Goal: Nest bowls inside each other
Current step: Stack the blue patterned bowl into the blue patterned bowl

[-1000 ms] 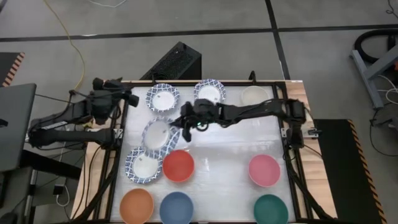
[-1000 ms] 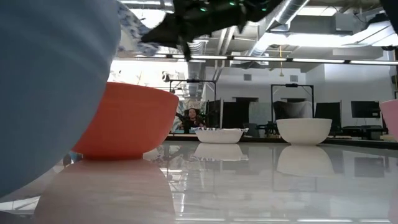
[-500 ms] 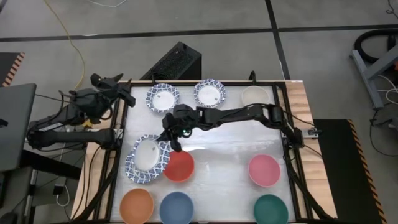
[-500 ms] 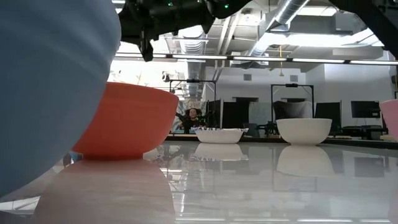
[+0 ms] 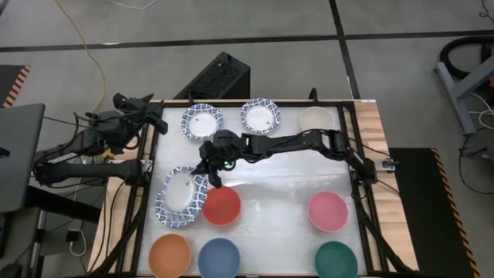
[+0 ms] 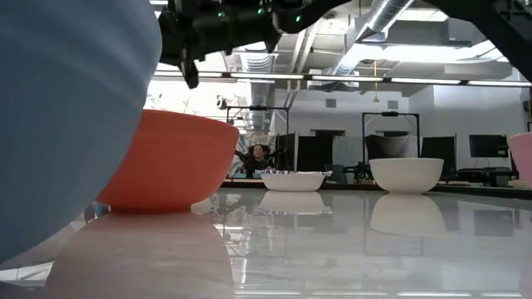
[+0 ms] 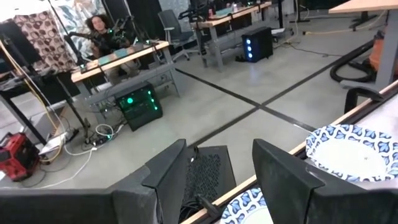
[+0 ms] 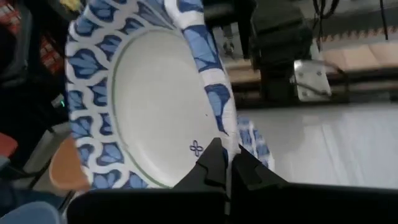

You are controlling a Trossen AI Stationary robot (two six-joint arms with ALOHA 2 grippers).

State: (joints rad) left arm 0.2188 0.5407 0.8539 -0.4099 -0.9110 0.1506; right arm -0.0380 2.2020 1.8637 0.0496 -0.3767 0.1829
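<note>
- The right gripper (image 5: 210,176) is pinching the rim of a blue-patterned bowl (image 5: 182,193), its fingers (image 8: 214,163) drawn together on the edge.
- That held bowl is sitting over a second patterned bowl (image 8: 252,144) at the table's left side, just beside the red bowl (image 5: 221,206); whether the two are touching I cannot tell.
- In the right wrist view the held bowl is tilting, its white inside facing the camera.
- Taking the red bowl as the mark: the orange bowl (image 5: 170,255) and the blue bowl (image 5: 219,257) are lying just beyond it along the near edge, the blue one almost below it in the high view.
- The pink bowl (image 5: 328,211) is resting well apart from the red bowl on its right, with the dark green bowl (image 5: 336,261) near the pink one.
- Two more patterned bowls (image 5: 202,120) (image 5: 259,116) are standing side by side at the far edge, well apart from the red bowl, and the beige bowl (image 5: 316,118) is sitting farther right in the same row.
- The left gripper (image 5: 151,116) is hanging off the table's far left corner, well away from the red bowl, with its fingers (image 7: 166,174) standing apart and holding nothing.
- A person (image 7: 99,28) is sitting at a desk in the room behind.
</note>
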